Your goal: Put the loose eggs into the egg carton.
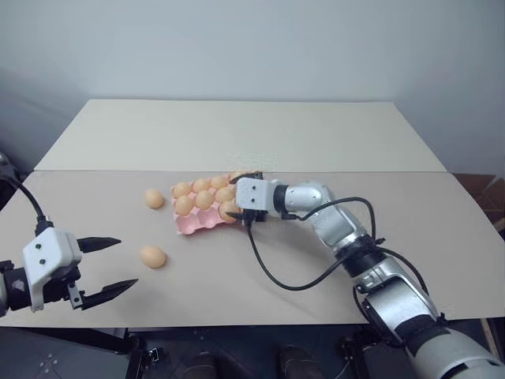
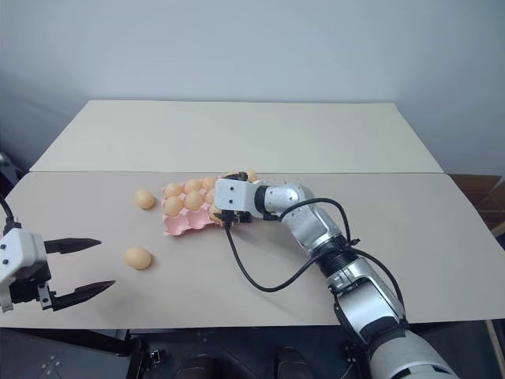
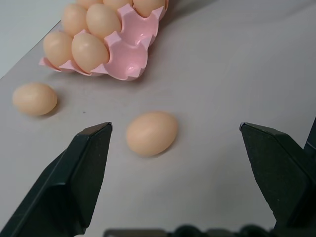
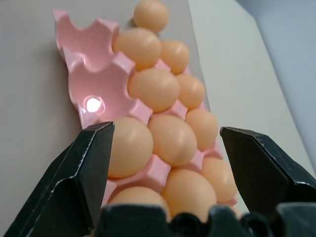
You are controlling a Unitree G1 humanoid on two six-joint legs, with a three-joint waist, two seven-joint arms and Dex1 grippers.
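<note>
On the table (image 1: 331,150), mid-front, sits the pink egg carton (image 1: 196,223), lidless, most cups filled with tan-orange eggs; the front-left cups (image 4: 94,96) are bare pink. Right hand (image 4: 165,143) hangs just over the carton's right end, black fingers (image 4: 81,173) spread apart, nothing pinched between them; in the right wrist view the eggs below sit in their cups between the two fingers, apart from the pads. Cannot tell whether the fingertips touch the carton rim. Black cable (image 1: 276,272) loops from the right wrist down across the table.

Two loose eggs lie on the bare table left of the carton. Far loose egg (image 1: 154,198) is just beside the carton's left edge, not touching. Near loose egg (image 1: 153,256) is further toward the front, well apart from the carton.

Left hand (image 1: 106,268) is at the front-left of the table, fingers (image 1: 101,244) wide open, empty, pointing right toward the near loose egg. In the left wrist view that egg (image 3: 151,133) lies on the table ahead, between the two finger lines but closer to one, touching neither. The far loose egg (image 3: 34,98) and the carton corner (image 3: 129,54) show beyond.
</note>
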